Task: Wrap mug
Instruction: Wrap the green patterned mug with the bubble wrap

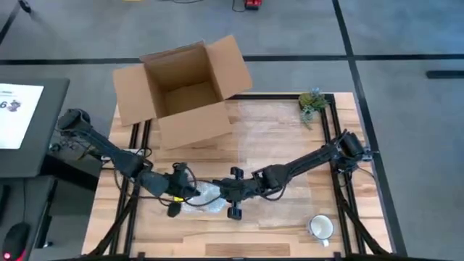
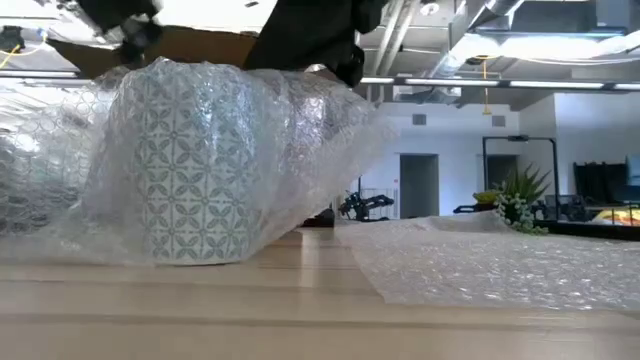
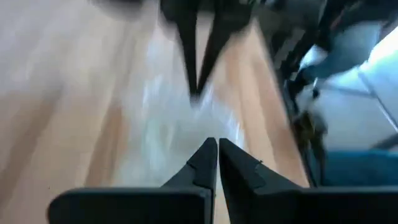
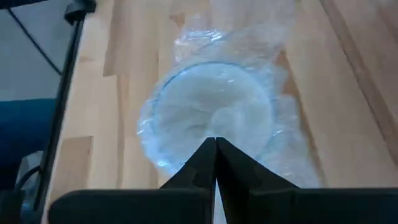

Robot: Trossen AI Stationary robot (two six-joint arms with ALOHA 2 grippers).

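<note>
Centrally, patterned ceramic mug (image 2: 190, 170) draped in clear bubble wrap (image 2: 300, 130) on wood-plank table (image 1: 275, 225), flanked by left gripper (image 1: 176, 194) at 9 o'clock, right gripper (image 1: 233, 194) at 3 o'clock, both pinched together.

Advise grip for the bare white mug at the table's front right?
Take the white mug by its rim wall, from straight above: it stands upright, mouth open upward, nothing beside it. The right gripper is nearer, though both grippers are busy at the bubble wrap.
</note>
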